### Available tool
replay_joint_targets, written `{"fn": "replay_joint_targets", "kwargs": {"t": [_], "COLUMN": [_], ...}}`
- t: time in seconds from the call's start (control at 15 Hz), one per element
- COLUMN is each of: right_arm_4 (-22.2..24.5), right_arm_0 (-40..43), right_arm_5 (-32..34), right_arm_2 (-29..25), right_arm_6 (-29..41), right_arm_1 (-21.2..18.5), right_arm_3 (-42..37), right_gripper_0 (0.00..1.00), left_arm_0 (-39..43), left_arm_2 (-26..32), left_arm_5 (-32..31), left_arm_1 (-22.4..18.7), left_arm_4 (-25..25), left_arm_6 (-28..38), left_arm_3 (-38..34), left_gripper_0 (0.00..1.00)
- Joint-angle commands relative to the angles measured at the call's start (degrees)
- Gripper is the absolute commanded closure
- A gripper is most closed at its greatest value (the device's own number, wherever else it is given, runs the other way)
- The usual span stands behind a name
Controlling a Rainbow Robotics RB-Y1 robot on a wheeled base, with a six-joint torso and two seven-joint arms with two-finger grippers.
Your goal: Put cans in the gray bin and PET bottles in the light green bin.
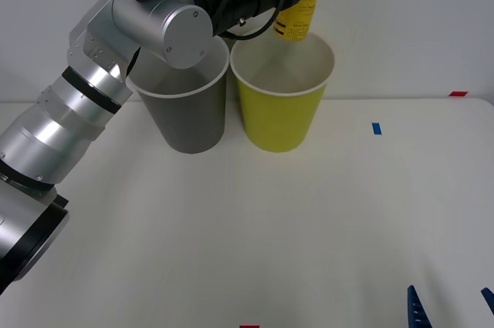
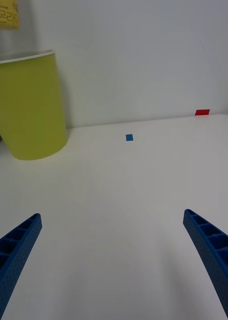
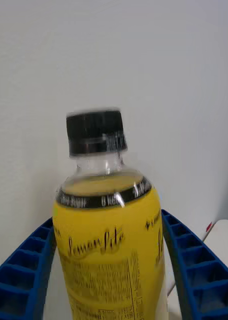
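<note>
The left claw (image 3: 111, 280) is pinching the PET bottle (image 3: 106, 240), its 2 blue fingers (image 3: 23, 270) pressed on the yellow label, and it holds the bottle in the air above the light green bin (image 1: 282, 108). The bottle is not yet released, so this drop is the step left. Just beside stands the gray bin (image 1: 185, 116). The right claw (image 2: 111, 260) waits spread and empty low over the white surface (image 1: 247, 243), near the robot

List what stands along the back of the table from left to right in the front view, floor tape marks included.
gray bin → light green bin → blue tape mark → red tape mark
</note>
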State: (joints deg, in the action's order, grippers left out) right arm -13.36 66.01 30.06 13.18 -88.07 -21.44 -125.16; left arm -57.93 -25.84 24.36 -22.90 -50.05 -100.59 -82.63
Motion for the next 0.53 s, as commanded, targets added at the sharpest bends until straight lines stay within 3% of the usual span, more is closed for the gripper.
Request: {"fn": "replay_joint_targets", "kwargs": {"t": [0.07,0.53], "right_arm_4": [0.0,0.0], "right_arm_0": [0.0,0.0], "right_arm_5": [0.0,0.0], "right_arm_2": [0.0,0.0], "right_arm_6": [0.0,0.0], "right_arm_1": [0.0,0.0], "right_arm_3": [0.0,0.0], "right_gripper_0": [0.02,0.02], "left_arm_0": [0.0,0.0], "left_arm_2": [0.0,0.0], "left_arm_5": [0.1,0.1], "left_arm_1": [-0.9,-1.0], "left_arm_4": [0.0,-0.2], "left_arm_6": [0.7,1.5], "left_arm_3": [-0.1,-0.1], "left_gripper_0": [0.00,0.00]}}
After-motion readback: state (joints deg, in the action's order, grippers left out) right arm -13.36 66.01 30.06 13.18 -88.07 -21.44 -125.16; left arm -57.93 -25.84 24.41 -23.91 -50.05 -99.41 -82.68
